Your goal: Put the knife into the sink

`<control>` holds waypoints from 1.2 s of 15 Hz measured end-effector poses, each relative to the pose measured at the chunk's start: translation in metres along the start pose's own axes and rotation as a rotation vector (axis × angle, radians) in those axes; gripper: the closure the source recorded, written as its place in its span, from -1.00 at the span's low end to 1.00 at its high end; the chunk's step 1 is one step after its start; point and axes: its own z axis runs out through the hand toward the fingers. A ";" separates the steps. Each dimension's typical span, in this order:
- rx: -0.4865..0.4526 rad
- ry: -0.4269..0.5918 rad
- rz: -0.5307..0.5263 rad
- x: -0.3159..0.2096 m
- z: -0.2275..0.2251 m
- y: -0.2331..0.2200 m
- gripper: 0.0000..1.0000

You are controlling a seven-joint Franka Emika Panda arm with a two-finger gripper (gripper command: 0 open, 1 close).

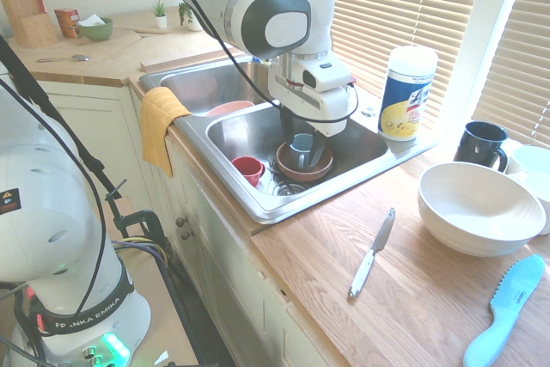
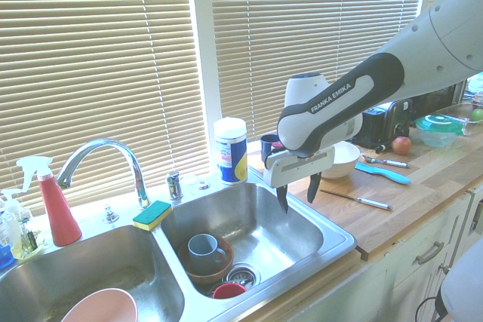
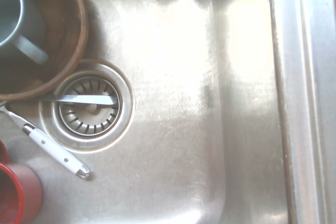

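Step in hand: pre-grasp, pickup not yet made. Sink (image 1: pixel 361 148), right basin, already holds a brown bowl (image 1: pixel 320 167) with a grey mug and a red cup (image 1: pixel 248 168). Gripper (image 2: pixel 296 200) hangs above that basin, fingers spread apart, nothing between them. Knife (image 1: pixel 371 253) lies flat on the wooden counter (image 1: pixel 412 307), about 4 o'clock from the basin in the first exterior view, well apart from the gripper.

Next move, as judged: travel over the counter, descend, and pinch across the thin shiny handle; slip is likely.

Surroundings: kitchen, window blinds behind. White bowl (image 1: pixel 479 208) sits at 2 o'clock from the knife, blue plastic knife (image 1: pixel 505 311) at 4 o'clock.
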 end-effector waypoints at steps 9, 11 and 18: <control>-0.016 -0.027 -0.362 0.049 -0.021 0.069 -1.00; -0.002 -0.024 -0.402 0.067 -0.025 0.104 -1.00; -0.022 -0.012 -0.331 0.104 0.019 0.185 -1.00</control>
